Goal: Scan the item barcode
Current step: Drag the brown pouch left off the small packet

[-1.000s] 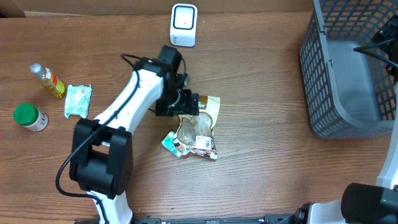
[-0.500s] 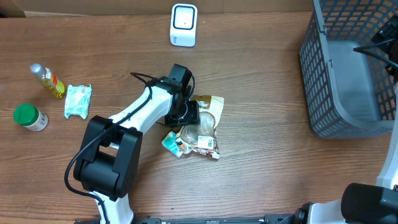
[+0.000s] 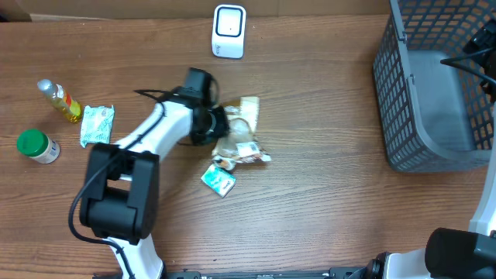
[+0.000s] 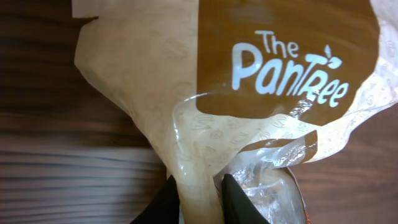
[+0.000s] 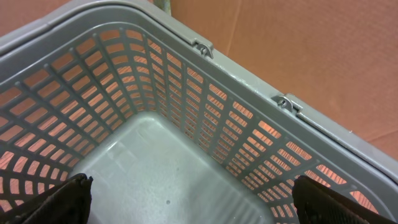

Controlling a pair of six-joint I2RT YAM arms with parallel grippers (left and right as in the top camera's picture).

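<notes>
The item is a cream and brown snack bag point(image 3: 242, 128) printed "The PanTree" point(image 4: 286, 68), lying near the table's middle. My left gripper point(image 3: 214, 124) is at the bag's left edge. In the left wrist view its black fingertips point(image 4: 231, 198) pinch a fold of the bag's clear and cream film, so my left gripper point(image 4: 199, 202) is shut on it. I cannot make out a barcode. A white scanner point(image 3: 229, 31) stands at the table's far edge, beyond the bag. My right gripper point(image 5: 199, 199) hangs open over the grey basket point(image 5: 186, 81), nothing between its fingers.
A small teal packet point(image 3: 219, 180) lies just in front of the bag. At the far left are a small bottle point(image 3: 59, 99), a green-lidded jar point(image 3: 36, 145) and a white-green sachet point(image 3: 97, 125). The basket point(image 3: 418, 101) fills the right side.
My left gripper has closed on the bag's edge and drawn it back and to the left, off the teal packet. The right arm has not moved.
</notes>
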